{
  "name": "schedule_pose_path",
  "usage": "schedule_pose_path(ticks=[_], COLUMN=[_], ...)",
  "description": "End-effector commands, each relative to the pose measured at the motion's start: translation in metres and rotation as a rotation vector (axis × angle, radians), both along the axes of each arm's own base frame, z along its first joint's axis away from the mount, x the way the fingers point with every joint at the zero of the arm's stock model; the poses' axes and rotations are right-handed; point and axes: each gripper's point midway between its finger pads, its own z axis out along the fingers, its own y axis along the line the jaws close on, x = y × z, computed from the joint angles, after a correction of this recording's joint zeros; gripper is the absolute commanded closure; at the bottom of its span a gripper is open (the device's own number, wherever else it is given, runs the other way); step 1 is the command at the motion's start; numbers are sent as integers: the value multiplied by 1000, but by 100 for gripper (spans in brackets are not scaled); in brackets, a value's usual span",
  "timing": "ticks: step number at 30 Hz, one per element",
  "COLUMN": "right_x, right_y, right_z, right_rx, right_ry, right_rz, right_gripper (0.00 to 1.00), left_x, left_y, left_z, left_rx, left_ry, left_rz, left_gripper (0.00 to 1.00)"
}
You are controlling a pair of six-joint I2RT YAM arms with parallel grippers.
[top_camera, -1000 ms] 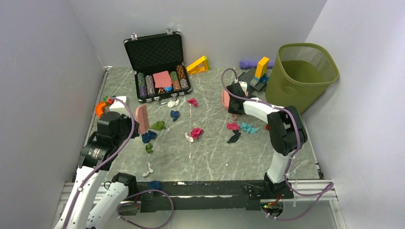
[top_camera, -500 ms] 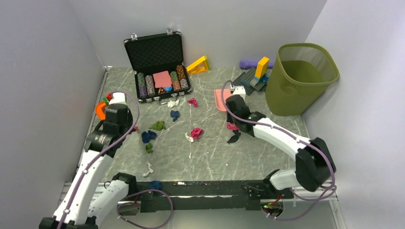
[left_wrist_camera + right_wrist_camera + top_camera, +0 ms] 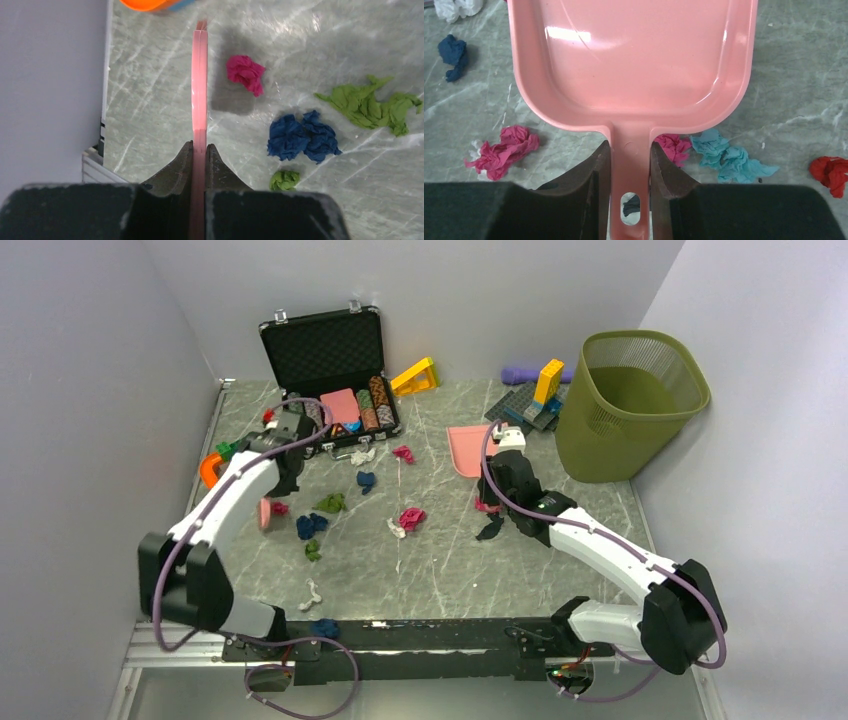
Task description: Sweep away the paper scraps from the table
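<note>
Paper scraps lie across the table (image 3: 440, 570): magenta (image 3: 245, 75), navy (image 3: 300, 137) and green (image 3: 370, 105) wads near the left arm, and magenta (image 3: 671, 147), teal (image 3: 724, 157) and black (image 3: 490, 530) ones by the right arm. My left gripper (image 3: 200, 147) (image 3: 272, 490) is shut on a flat pink sweeper (image 3: 200, 85), seen edge-on, just left of the magenta wad. My right gripper (image 3: 630, 145) (image 3: 492, 466) is shut on the handle of a pink dustpan (image 3: 634, 65) (image 3: 465, 448), which is held above the table.
An open black case of poker chips (image 3: 335, 380) stands at the back. A green mesh bin (image 3: 630, 400) is at the back right, with toy blocks (image 3: 535, 400) beside it. An orange ring (image 3: 210, 470) lies by the left wall. More scraps (image 3: 312, 593) sit near the front rail.
The left arm has stretched toward the back and brought the pink sweeper down beside the magenta wad. The right arm has drawn back toward the near right, and the dustpan now lies flatter.
</note>
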Motion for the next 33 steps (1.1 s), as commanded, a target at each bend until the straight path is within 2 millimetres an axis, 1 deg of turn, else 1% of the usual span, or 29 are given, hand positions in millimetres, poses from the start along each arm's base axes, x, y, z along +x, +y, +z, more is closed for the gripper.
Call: schedule_pose_path(ticks=[1, 3, 5, 6, 7, 8, 9, 10, 12, 13, 15, 16, 19, 22, 25, 28, 31, 33], right_x=[4, 3, 2, 2, 2, 1, 1, 1, 0, 0, 1, 1, 2, 3, 2, 2, 2, 2], right_y=[11, 9, 8, 8, 7, 7, 7, 6, 6, 6, 7, 8, 12, 14, 15, 15, 15, 15], right_z=[22, 25, 28, 30, 30, 30, 31, 30, 31, 31, 32, 32, 33, 31, 31, 31, 30, 30], right_rx=[67, 72, 76, 77, 77, 77, 77, 77, 83, 84, 88, 89, 93, 94, 97, 100, 98, 96], right_ry=[-57, -67, -76, -79, -78, -78, -80, -79, -83, -86, -90, -87, -80, -71, -71, -70, -67, -66], right_rz=[31, 27, 23, 23, 22, 22, 20, 19, 18, 18, 22, 26, 36, 44, 46, 49, 50, 51], right_gripper=[100, 100, 100, 100, 100, 100, 100, 100, 100, 100, 100, 100, 100, 100, 100, 100, 100, 100], left_x=[-6, -5, -7, -10, -12, -16, -19, -25, -40, -51, -73, -80, -105, -122, -129, -136, -147, -152], left_y=[-31, -69, -108, -122, -131, -136, -137, -131, -110, -98, -81, -76, -79, -77, -71, -67, -73, -82], left_z=[-11, -15, -9, -3, 4, 12, 21, 29, 44, 49, 53, 50, 31, 19, 14, 3, -15, -24], left_rx=[-38, -114, -185, -215, -238, -252, -260, -252, -214, -185, -143, -130, -188, -215, -219, -202, -194, -183], left_ry=[144, 176, 177, 172, 162, 152, 133, 123, 89, 93, 116, 139, 198, 216, 188, 207, 291, 329], left_rz=[-32, -128, -225, -254, -268, -270, -259, -227, -108, -51, 66, 71, 127, 193, 244, 288, 338, 347], left_gripper=[100, 100, 100, 100, 100, 100, 100, 100, 100, 100, 100, 100, 100, 100, 100, 100, 100, 100])
